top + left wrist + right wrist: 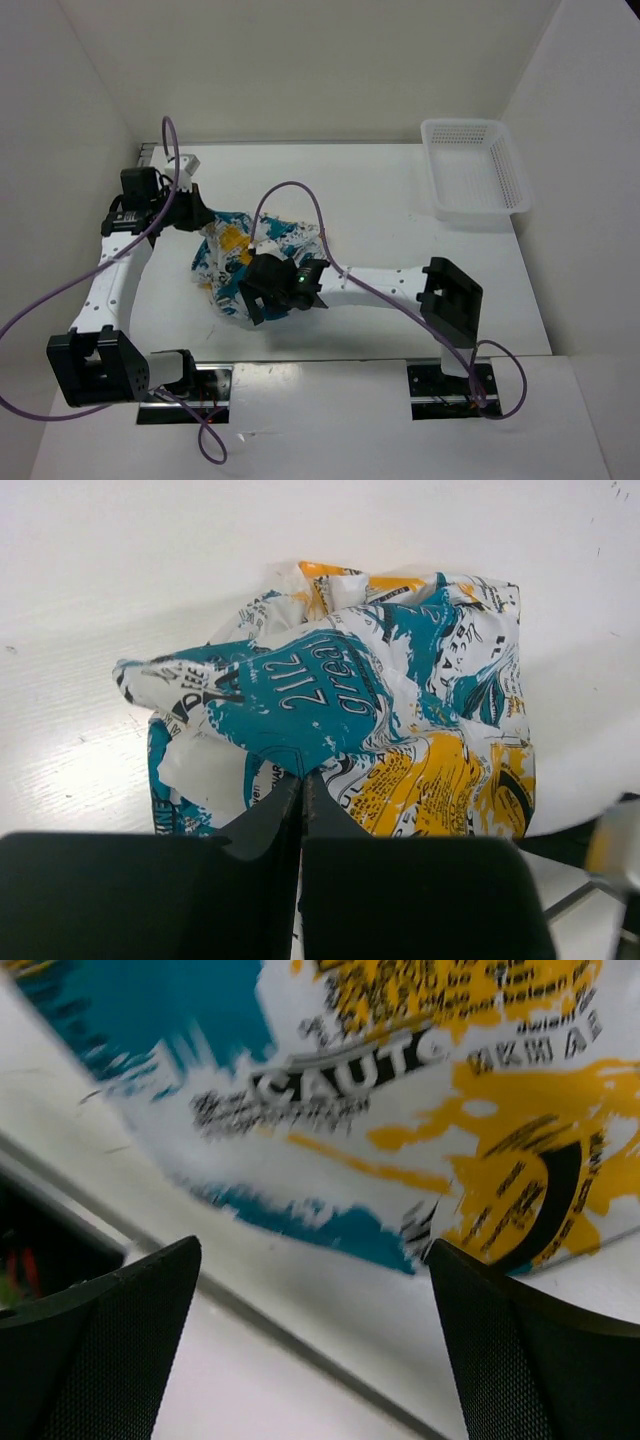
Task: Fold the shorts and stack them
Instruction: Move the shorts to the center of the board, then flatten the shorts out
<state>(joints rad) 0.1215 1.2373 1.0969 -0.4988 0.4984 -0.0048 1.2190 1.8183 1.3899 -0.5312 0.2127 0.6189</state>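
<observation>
The shorts lie crumpled in a heap at the left middle of the table, white with teal and yellow-orange splashes and black lettering. My left gripper is at their far-left edge. In the left wrist view its jaws are pressed together, pinching the near edge of the shorts. My right gripper hangs over the heap's near side. Its fingers stand wide apart with the edge of the shorts between them.
A white plastic mesh basket stands at the far right of the table. White walls close in the left, back and right sides. A purple cable loops above the shorts.
</observation>
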